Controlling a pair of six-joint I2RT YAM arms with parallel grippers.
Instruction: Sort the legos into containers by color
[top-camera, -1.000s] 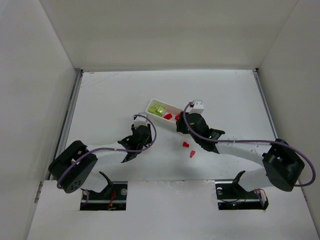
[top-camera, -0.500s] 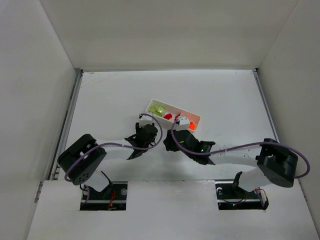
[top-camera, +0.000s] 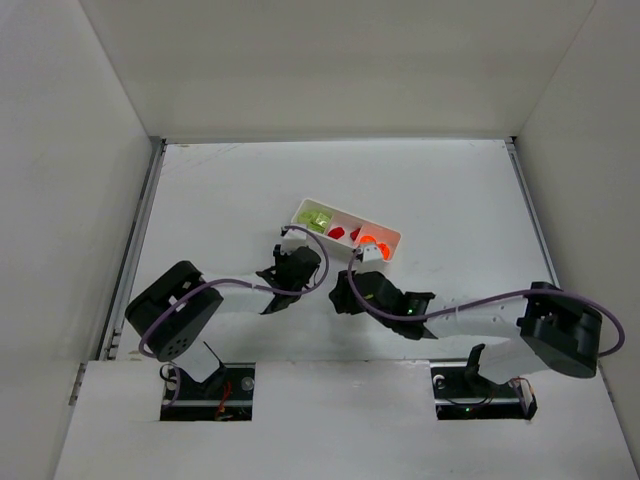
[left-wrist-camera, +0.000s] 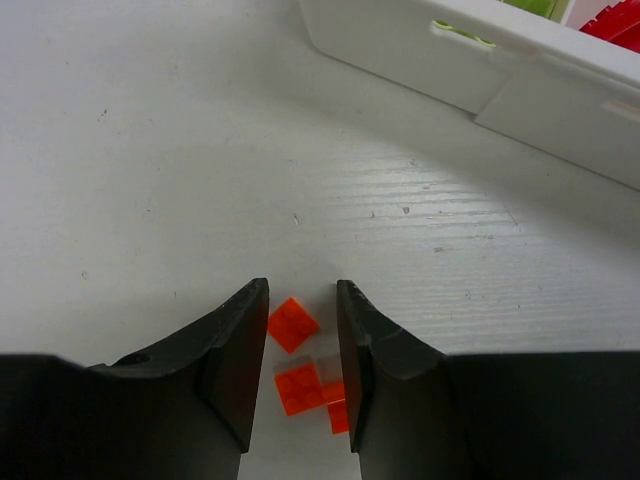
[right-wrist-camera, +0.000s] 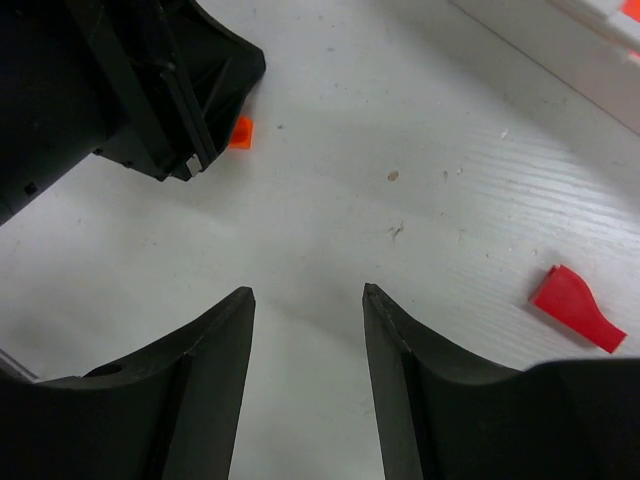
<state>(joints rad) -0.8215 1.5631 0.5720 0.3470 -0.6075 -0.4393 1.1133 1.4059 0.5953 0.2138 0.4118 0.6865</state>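
My left gripper (left-wrist-camera: 300, 292) is low over the table, jaws a little apart, with three small orange legos (left-wrist-camera: 293, 324) lying on the table between the fingers (left-wrist-camera: 240, 340). In the top view it (top-camera: 303, 268) sits just near-left of the white tray (top-camera: 299, 210). The tray holds yellow-green blocks (top-camera: 315, 218) on the left, red pieces (top-camera: 340, 232) in the middle and orange pieces (top-camera: 375, 245) on the right. My right gripper (right-wrist-camera: 307, 292) is open and empty over bare table, beside the left gripper (right-wrist-camera: 150, 90). A red lego (right-wrist-camera: 578, 308) lies to its right.
One orange piece (right-wrist-camera: 241, 132) shows by the left gripper's tip in the right wrist view. The tray's near wall (left-wrist-camera: 470, 60) is just ahead of the left gripper. The two arms are close together in the middle. White walls enclose the table.
My right gripper has left the tray and swung left and nearer, beside the left gripper, now covering the loose red legos in the top view. The left gripper edged slightly right.
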